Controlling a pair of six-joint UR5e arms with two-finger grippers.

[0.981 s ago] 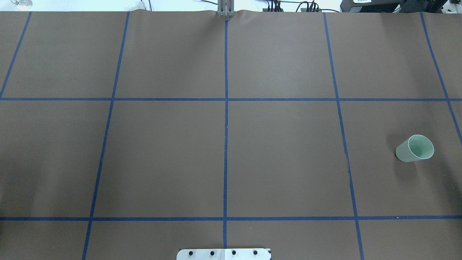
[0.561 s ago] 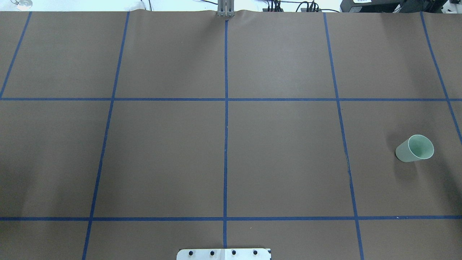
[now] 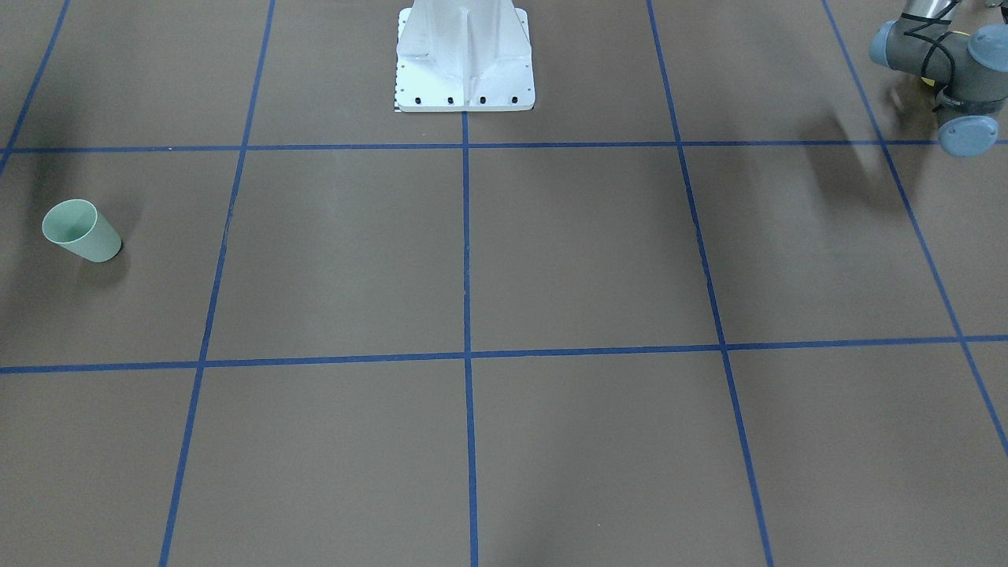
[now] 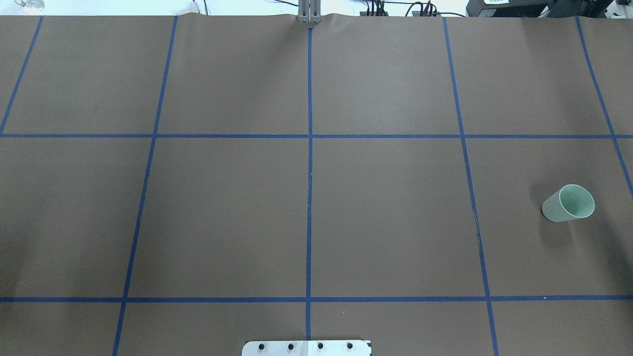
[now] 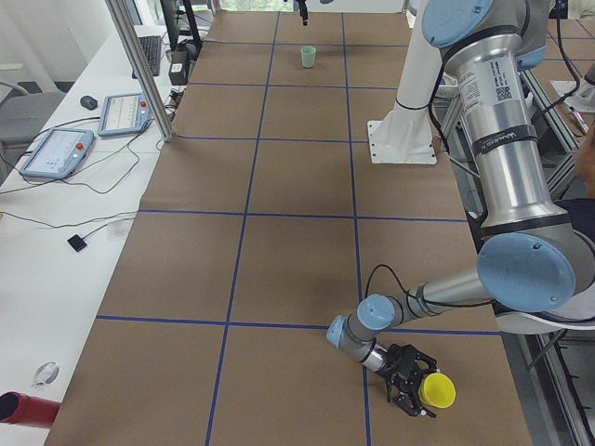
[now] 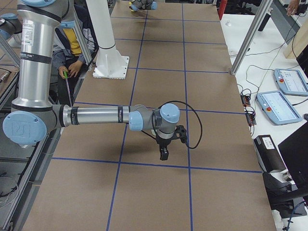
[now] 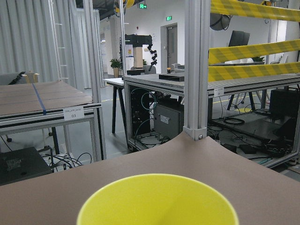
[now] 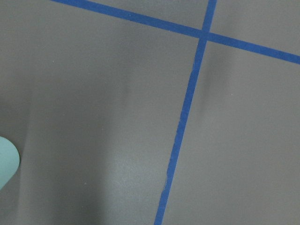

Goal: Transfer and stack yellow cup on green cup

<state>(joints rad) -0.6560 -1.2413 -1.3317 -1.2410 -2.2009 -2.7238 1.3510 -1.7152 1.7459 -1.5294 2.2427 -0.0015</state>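
Note:
The green cup stands upright on the brown table cover on the robot's right side, also seen as the green cup and far off; a sliver of it shows at the right wrist view's left edge. The yellow cup sits at the tips of my left gripper, low over the table's left end; its rim fills the bottom of the left wrist view. My right gripper points down over the table. The right gripper is open; I cannot tell whether the left gripper is open or shut.
The white robot base stands at the table's middle edge. Blue tape lines grid the cover. Two tablets and cables lie on a side bench, with metal posts. A seated person is behind the robot.

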